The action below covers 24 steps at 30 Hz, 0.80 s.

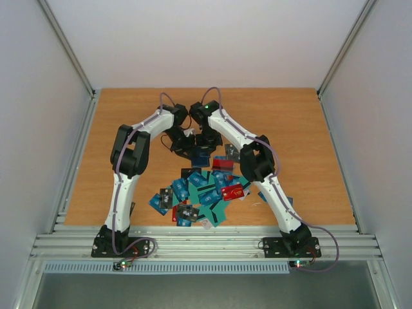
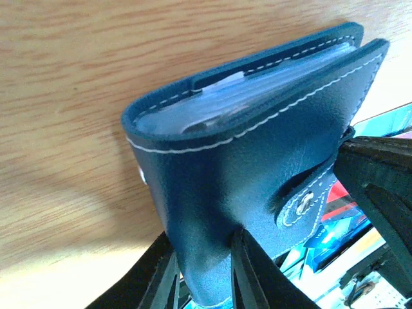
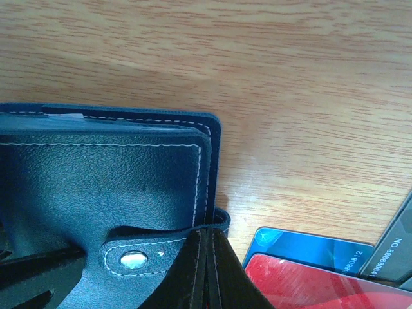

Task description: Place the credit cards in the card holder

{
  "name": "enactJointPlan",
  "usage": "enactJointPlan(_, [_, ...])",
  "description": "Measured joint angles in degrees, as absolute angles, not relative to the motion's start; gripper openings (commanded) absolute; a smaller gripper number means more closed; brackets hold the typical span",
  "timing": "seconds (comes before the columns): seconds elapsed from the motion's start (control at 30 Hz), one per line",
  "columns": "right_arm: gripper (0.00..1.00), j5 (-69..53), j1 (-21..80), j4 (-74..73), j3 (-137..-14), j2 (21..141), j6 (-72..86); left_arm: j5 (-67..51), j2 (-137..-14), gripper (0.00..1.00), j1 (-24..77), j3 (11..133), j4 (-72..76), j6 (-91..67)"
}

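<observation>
The card holder [image 1: 198,153] is up off the surface [image 1: 129,116] at the far end of the heap, gripped at its lower edge by the left fingers [image 2: 205,270]. It is folded shut, with its strap [image 3: 148,248] snapped down. The right fingers [image 3: 206,252] are pressed together right at the strap's end; I cannot tell whether they actually pinch it. The credit cards [image 1: 199,193] lie scattered in a loose pile near the arms, a red card [image 3: 309,286] and a blue card [image 3: 309,248] just beside the holder. By my reckoning almost everything remains: unsnap, open, then load. Whether any card already sits in the sleeves, I cannot make out.
</observation>
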State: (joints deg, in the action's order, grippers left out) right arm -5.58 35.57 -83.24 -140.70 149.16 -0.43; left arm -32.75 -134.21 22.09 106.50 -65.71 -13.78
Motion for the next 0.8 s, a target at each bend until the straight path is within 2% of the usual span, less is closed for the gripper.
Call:
enactJointPlan(0.33, [0.01,-7.6,36.4,-77.3,-136.7,143.9,-2.0,-35.8,-133.1,0.22,20.5,103.5,-60.5,-15.3])
enactJointPlan(0.53, [0.01,-8.5,35.1,-74.1,-130.7,132.6,-2.5,-36.4,-132.2,0.22,18.9,101.8,-56.0,-16.6])
enactJointPlan(0.8, [0.01,-8.2,28.7,-71.5,-119.7,116.6,-2.6,-36.2,-131.6,0.22,12.8,100.7,-51.3,-19.2])
